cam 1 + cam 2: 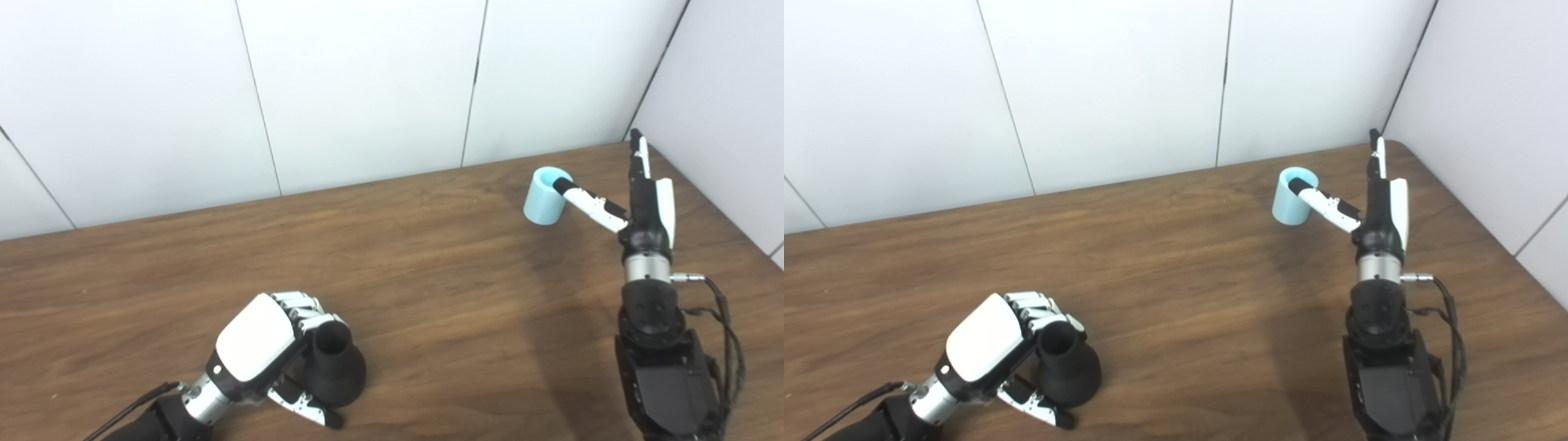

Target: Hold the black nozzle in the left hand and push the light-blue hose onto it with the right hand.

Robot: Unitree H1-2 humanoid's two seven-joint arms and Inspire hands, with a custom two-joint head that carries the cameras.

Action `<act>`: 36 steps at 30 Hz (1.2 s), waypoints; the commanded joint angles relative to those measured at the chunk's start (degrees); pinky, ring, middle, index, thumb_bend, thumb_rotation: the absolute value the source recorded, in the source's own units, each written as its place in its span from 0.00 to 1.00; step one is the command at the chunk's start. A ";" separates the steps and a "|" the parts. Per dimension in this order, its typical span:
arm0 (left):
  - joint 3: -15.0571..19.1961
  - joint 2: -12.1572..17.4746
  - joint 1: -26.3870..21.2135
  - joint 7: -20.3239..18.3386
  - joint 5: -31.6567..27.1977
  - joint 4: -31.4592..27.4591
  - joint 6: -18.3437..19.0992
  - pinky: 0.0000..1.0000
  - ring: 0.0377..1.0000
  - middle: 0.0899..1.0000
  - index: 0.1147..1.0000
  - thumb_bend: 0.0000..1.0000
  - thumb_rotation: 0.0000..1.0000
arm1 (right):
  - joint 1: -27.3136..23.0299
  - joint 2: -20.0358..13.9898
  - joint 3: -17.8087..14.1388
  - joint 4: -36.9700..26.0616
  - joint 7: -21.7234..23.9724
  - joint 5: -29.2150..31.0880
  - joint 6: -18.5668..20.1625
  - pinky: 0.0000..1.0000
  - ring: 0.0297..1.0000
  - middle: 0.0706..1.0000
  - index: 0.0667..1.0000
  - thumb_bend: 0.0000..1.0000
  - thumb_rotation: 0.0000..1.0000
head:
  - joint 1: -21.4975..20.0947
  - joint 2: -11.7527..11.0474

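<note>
A: At the near left of the bench (pixel 429 257), how does the left robot hand (pixel 263 346) sit?

B: Low over the wood, its white back turned up, fingers (pixel 300 304) curled round the neck of the black nozzle (pixel 335 367) and thumb reaching under its near side. It grips the nozzle, which stands upright on its wide flared base, open mouth upward.

A: And at the far right?

B: The right robot hand (pixel 1381 208) is stretched out edge-on, fingers straight and pointing toward the back wall (pixel 367 92), the thumb splayed left. The thumb's dark tip hovers above the open top of the light-blue hose (pixel 544 196), a short, pale, upright tube near the bench's far edge. Nothing is closed around it; the hand is spread.

A: Anything unclear?

B: The left palm hides part of the nozzle's neck. Both forearms are cut off at the bottom edge.
</note>
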 commanded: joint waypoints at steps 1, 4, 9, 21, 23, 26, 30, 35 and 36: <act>-6.32 -4.56 9.23 3.65 -3.43 5.70 -1.22 0.44 0.49 0.44 0.41 0.52 0.00 | -2.86 -2.09 0.06 -0.11 0.06 0.62 -2.44 1.00 1.00 1.00 1.00 1.00 0.54 | -0.63 -0.12; -7.16 -4.20 9.08 4.25 -3.83 6.04 -1.22 0.44 0.49 0.44 0.41 0.52 0.00 | -3.33 -2.21 1.24 2.53 -0.12 -0.15 -2.53 1.00 1.00 1.00 1.00 1.00 0.53 | -1.66 -0.46; -8.37 -3.51 8.92 5.28 -4.43 6.32 -1.22 0.44 0.48 0.44 0.41 0.52 0.00 | -3.70 -1.76 2.80 7.35 -1.07 0.00 -4.48 0.96 1.00 1.00 1.00 1.00 0.52 | -2.62 -0.70; -10.22 -1.36 9.42 4.48 -6.65 4.47 -1.22 0.44 0.49 0.44 0.41 0.52 0.00 | -4.88 -0.48 3.70 16.43 -2.58 2.14 -8.30 0.63 0.80 0.85 1.00 1.00 0.49 | -3.45 -1.02; -10.28 -1.03 9.54 4.19 -6.89 4.14 -1.22 0.44 0.49 0.44 0.41 0.52 0.00 | -5.24 -0.47 4.02 17.26 -3.34 1.54 -8.68 0.57 0.74 0.80 1.00 1.00 0.49 | -3.51 -0.94; -10.31 -0.55 9.71 3.86 -7.02 3.70 -1.22 0.45 0.49 0.44 0.41 0.52 0.00 | -6.35 -0.23 3.74 19.79 -4.59 2.10 -10.28 0.40 0.56 0.60 1.00 1.00 0.46 | -3.55 -0.89; -10.06 0.04 10.06 3.34 -7.50 2.88 -1.22 0.44 0.49 0.44 0.41 0.52 0.00 | -7.78 -0.14 2.66 22.94 -4.63 4.87 -12.53 0.49 0.70 0.78 1.00 1.00 0.43 | -3.56 -0.80; -9.80 0.96 10.65 2.72 -7.96 1.86 -1.22 0.44 0.49 0.44 0.41 0.52 0.00 | -8.74 -0.81 3.31 25.45 -5.27 4.64 -14.11 0.63 0.82 0.89 0.99 1.00 0.43 | -3.48 -0.58; -9.80 1.08 10.73 2.68 -8.06 1.74 -1.22 0.45 0.49 0.44 0.41 0.52 0.00 | -8.91 -1.08 3.78 25.69 -5.43 3.92 -13.93 0.65 0.82 0.89 0.99 1.00 0.43 | -3.48 -0.58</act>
